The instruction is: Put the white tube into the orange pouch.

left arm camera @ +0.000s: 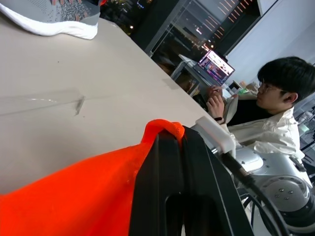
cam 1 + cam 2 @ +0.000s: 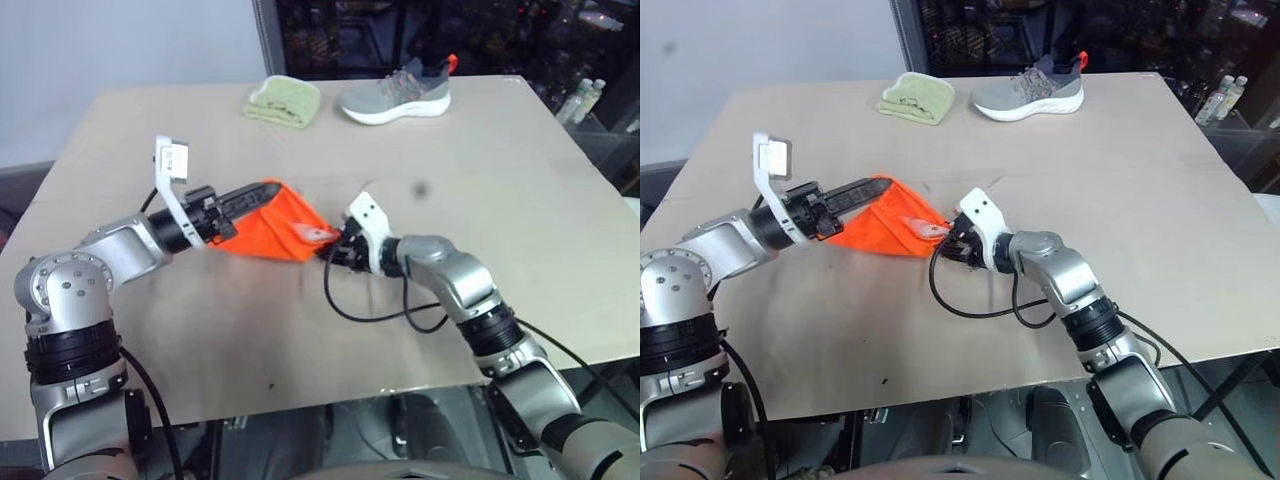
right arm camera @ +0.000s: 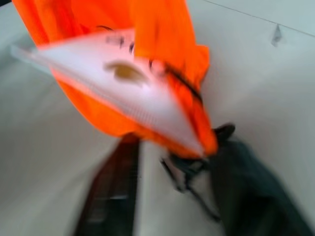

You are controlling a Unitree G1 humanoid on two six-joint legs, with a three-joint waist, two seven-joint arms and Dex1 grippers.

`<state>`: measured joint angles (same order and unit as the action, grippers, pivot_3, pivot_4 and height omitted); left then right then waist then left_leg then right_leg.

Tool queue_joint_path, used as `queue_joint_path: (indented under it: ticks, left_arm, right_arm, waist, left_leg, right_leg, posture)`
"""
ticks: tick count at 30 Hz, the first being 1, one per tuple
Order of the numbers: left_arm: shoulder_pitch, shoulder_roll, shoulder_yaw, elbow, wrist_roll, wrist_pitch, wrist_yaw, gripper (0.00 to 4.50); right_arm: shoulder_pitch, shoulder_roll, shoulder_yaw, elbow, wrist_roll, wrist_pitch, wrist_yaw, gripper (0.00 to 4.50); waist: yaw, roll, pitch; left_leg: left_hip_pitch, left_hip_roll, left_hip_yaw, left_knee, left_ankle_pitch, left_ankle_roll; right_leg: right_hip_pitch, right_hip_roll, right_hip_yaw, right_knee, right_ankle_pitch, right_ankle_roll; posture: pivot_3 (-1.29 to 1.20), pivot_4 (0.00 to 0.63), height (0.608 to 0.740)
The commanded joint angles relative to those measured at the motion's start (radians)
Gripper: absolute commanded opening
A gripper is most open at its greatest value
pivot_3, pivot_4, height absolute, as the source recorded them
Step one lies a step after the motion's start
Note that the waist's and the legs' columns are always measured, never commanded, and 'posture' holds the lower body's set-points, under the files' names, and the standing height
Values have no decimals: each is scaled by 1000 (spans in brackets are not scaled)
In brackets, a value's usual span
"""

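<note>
My left claw pinches the limp orange pouch by its rim; my right claw's spread I cannot tell; the light, slick white tube wants a flat-sided pinch.

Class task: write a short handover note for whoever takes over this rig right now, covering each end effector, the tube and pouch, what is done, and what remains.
Left end effector: shut on the orange pouch, holding its top corner up off the table.
Right end effector: at the pouch's lower end, fingers apart in the right wrist view; whether it grips anything is unclear.
White tube: lies against the pouch's mouth, partly covered by orange fabric.
Done: pouch lifted, tube brought to the opening.
Left: get the tube fully inside, then release.
</note>
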<state>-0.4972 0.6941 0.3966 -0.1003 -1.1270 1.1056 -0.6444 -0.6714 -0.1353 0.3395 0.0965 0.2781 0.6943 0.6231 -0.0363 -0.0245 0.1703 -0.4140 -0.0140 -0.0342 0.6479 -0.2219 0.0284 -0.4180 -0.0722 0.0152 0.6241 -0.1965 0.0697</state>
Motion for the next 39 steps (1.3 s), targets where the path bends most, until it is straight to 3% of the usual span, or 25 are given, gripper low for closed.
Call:
queue_joint_path:
  ticks: [1,8,10,11,12,15,22,30,33,34,35,37,38,39]
  left_arm:
    - [-6,14,43,-30,-36,-8,4,0]
    - [-15,9,40,-12,-32,-21,17,0]
    - [-18,6,41,-7,-31,-23,19,0]
    - [-21,4,42,-3,-32,-24,21,0]
    - [-24,4,43,1,-33,-24,22,0]
    - [-33,5,43,15,-34,-23,23,0]
    - [-41,7,49,29,-47,-15,26,0]
    - [-46,15,56,37,-57,-5,25,0]
    - [-51,21,59,38,-61,-2,27,0]
    - [-52,24,60,38,-62,-1,28,0]
    - [-52,26,62,38,-63,-1,29,0]
    - [-48,30,65,36,-65,-1,30,0]
    - [-46,31,66,34,-66,-1,30,0]
    - [-43,32,67,33,-67,-1,30,0]
  right_arm:
    - [1,-6,-20,-33,1,-16,19,156]
    - [21,-55,-44,-109,28,22,46,151]
    - [26,-49,-59,-111,43,31,47,1153]
    - [27,-47,-63,-112,46,33,46,1244]
    - [29,-45,-66,-113,47,35,44,1885]
    - [30,-43,-79,-125,56,50,37,3130]
    - [45,-42,-66,-135,60,68,28,3130]
    - [6,58,-48,110,-32,-111,-12,3130]
    - [-13,77,-55,176,-45,-149,0,2249]
    - [-17,80,-61,187,-43,-156,7,2249]
    - [-22,85,-73,195,-38,-165,7,1532]
    - [-26,90,-93,198,-27,-171,12,998]
    - [-27,91,-101,196,-21,-170,16,378]
    - [-27,92,-105,194,-18,-170,21,85]
  waist:
    - [-1,0,0]
    - [1,0,0]
    - [0,0,0]
    - [0,0,0]
    - [0,0,0]
    - [0,0,0]
    - [1,0,0]
    - [-2,0,0]
    - [-2,0,0]
    - [-2,0,0]
    - [-2,0,0]
    - [-2,0,0]
    - [-2,0,0]
    - [-2,0,0]
  left_leg:
    - [0,0,0,0,0,0]
    - [0,0,0,0,0,1]
    - [0,0,0,0,-1,1]
    - [0,0,0,0,-1,1]
    - [0,0,0,0,-1,1]
    - [0,0,0,0,-1,1]
    - [0,0,0,0,-1,1]
    - [0,0,0,0,0,0]
    - [0,0,0,0,0,0]
    - [0,0,0,0,0,0]
    - [0,0,0,0,0,0]
    - [0,0,0,0,0,0]
    - [0,0,0,0,0,0]
    - [0,0,0,0,0,0]
  right_leg:
    - [0,0,0,0,0,0]
    - [0,0,0,0,0,0]
    - [0,0,0,0,0,0]
    - [0,0,0,0,0,0]
    - [0,0,0,0,0,0]
    - [0,0,0,0,0,0]
    - [0,0,0,0,0,0]
    - [0,0,0,0,0,0]
    - [0,0,0,0,0,0]
    - [0,0,0,0,0,0]
    - [0,0,0,0,0,0]
    - [0,0,0,0,0,0]
    - [0,0,0,0,0,0]
    - [0,0,0,0,0,0]
  posture:
    - [0,150,740]
    - [0,150,740]
    - [0,150,740]
    - [0,150,740]
    - [0,150,740]
    - [0,150,740]
    - [0,150,740]
    - [0,150,740]
    - [0,150,740]
    - [0,150,740]
    - [0,150,740]
    - [0,150,740]
    - [0,150,740]
    - [0,150,740]
